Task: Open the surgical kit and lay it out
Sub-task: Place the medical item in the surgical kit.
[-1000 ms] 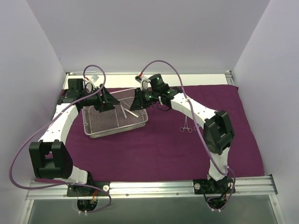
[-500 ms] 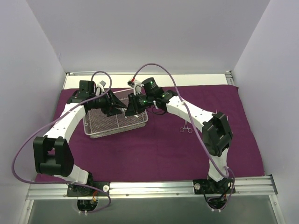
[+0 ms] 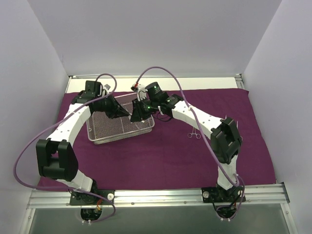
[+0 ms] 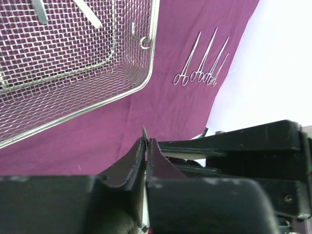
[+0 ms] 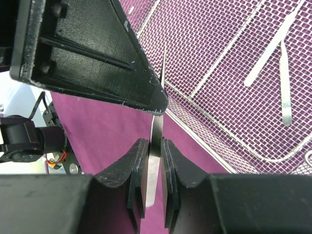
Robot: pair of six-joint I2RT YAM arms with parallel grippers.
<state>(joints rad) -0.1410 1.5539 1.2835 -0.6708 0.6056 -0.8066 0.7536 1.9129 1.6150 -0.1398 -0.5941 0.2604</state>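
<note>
The maroon cloth (image 3: 170, 156) lies spread over the table. The silver wire-mesh tray (image 3: 105, 132) rests on its left part. Above the tray's right corner my two grippers meet tip to tip. My right gripper (image 5: 155, 142) is shut on a flat silver scalpel (image 5: 157, 127). My left gripper (image 4: 146, 142) is shut on the thin far end of the same scalpel (image 4: 144, 130). In the top view both fingertips hide this piece. Several scissor-handled forceps (image 3: 195, 132) lie side by side on the cloth to the right of the tray.
Two flat silver instruments (image 5: 273, 44) (image 5: 286, 83) lie inside the tray, whose rim (image 4: 151, 63) is just below my left gripper. The forceps (image 4: 202, 61) lie near the cloth's edge. White walls enclose the table on three sides.
My left gripper has moved only a little beside the right gripper and has shut on the scalpel's end. The right gripper shifted slightly left, still holding it.
</note>
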